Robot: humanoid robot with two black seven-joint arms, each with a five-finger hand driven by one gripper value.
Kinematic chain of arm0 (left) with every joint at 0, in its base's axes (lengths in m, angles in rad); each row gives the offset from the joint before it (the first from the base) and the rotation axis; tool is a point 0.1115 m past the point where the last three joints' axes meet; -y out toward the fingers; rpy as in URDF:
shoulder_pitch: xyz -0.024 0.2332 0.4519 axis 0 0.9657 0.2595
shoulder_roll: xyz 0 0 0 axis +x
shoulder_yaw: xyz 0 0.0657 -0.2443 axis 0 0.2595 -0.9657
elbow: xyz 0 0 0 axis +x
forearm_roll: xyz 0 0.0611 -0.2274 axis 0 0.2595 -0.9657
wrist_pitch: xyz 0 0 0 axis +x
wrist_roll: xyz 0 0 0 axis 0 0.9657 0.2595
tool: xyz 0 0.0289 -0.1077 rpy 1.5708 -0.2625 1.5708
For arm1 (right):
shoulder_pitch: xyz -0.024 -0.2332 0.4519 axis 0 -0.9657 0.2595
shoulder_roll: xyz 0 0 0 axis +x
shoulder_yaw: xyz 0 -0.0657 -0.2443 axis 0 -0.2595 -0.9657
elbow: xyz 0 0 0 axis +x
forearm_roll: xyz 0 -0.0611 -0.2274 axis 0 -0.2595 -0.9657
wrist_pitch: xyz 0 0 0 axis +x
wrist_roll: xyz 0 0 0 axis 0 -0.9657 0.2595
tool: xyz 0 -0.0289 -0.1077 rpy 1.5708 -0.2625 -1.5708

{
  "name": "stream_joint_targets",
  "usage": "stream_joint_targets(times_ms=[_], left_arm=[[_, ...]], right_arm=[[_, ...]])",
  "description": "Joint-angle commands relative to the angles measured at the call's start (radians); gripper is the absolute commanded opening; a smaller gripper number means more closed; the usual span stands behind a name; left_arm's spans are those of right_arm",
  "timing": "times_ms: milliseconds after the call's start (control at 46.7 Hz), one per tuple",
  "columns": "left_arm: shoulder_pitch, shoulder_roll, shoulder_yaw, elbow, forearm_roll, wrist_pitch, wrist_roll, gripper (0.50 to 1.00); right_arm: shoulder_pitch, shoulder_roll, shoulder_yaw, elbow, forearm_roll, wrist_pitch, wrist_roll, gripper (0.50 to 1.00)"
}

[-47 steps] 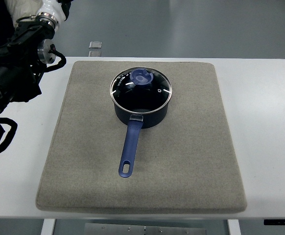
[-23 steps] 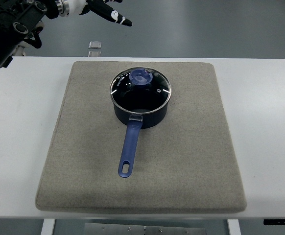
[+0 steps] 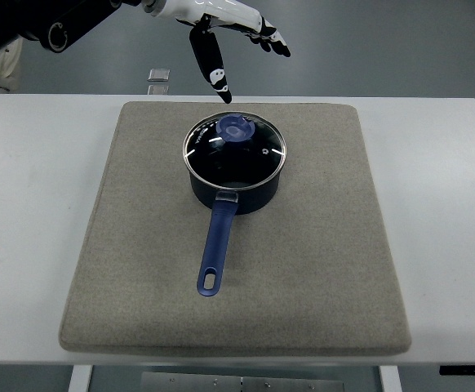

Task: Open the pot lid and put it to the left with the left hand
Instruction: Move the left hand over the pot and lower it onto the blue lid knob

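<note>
Left robot hand (image 3: 225,37) now reaches in from the upper left of the top view, where 1 second ago only the dark forearm sat at the left edge and half a second ago the forearm and part of the hand showed near the top. Its fingers (image 3: 214,67) are spread apart and hold nothing, 1 dark digit pointing down toward the far rim of the pot (image 3: 236,181), the others fanned out to the right above the desk (image 3: 437,212). The glass lid (image 3: 235,151) with its blue knob (image 3: 237,128) is seated on the pot, which stands on the grey mat (image 3: 319,269) with its blue handle (image 3: 216,247) pointing toward the robot. Pot and lid have not shifted. I judge this the approach: the hand has swung over but is not yet on the knob, so lifting and setting the lid to the left remain undone. No right hand shows.
</note>
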Motion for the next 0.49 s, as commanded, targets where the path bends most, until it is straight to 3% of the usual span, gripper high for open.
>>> stream_joint_targets(times_ms=[0,128,471], left_arm=[[-0.026,0.0,0.005,-0.01,0.038,-0.001,0.0,0.934],[-0.057,-0.001,0.008,-0.055,0.118,0.002,0.0,0.902],[-0.04,0.006,0.058,-0.141,0.216,0.013,0.0,0.902]], right_arm=[[0.0,0.0,0.0,-0.001,0.0,0.0,0.0,0.917],[0.0,0.0,0.0,0.001,0.0,0.0,0.0,0.917],[0.0,0.0,0.0,0.001,0.0,0.0,0.0,0.917]])
